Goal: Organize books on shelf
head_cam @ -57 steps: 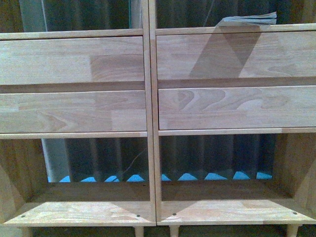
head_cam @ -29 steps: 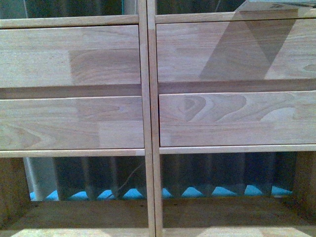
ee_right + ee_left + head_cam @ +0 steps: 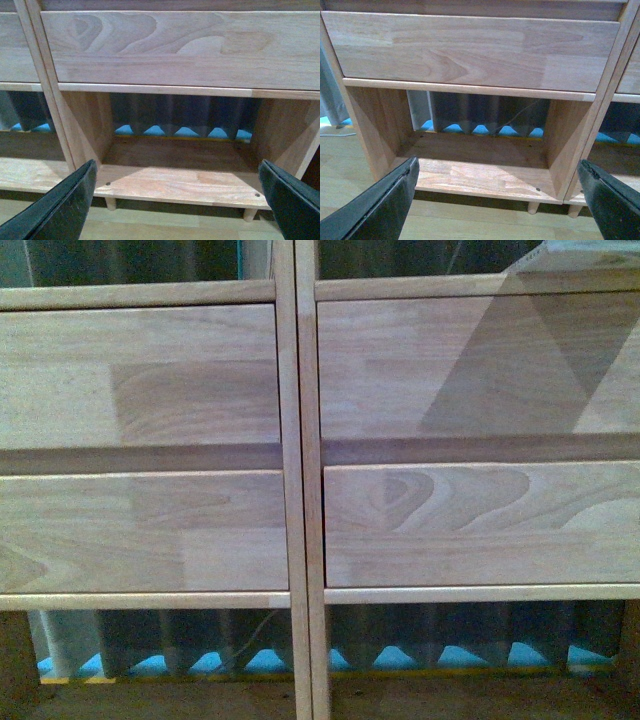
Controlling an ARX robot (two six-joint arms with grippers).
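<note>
The light wood shelf [image 3: 298,490] fills the front view, with four plain drawer fronts. A pale edge of a book [image 3: 590,256] lying flat on the board above the right drawers shows at the top right corner; its cover is not visible. Neither gripper shows in the front view. My left gripper [image 3: 497,200] is open and empty, facing the lower left open compartment [image 3: 480,165]. My right gripper [image 3: 177,200] is open and empty, facing the lower right open compartment [image 3: 180,170]. Both hang above the floor, short of the shelf.
Short peg legs [image 3: 111,203] hold the shelf off the pale wood floor [image 3: 470,225]. Behind the open compartments hang dark grey pleated curtains [image 3: 185,112] with blue [image 3: 155,131] below them. A thin cable [image 3: 517,117] hangs behind the left compartment.
The shelf has grown larger and slid down in the front view, as the camera came closer and looked higher. The front parts of the bottom compartments' floors have left the frame and the book has shifted to the top right corner, partly cut off.
</note>
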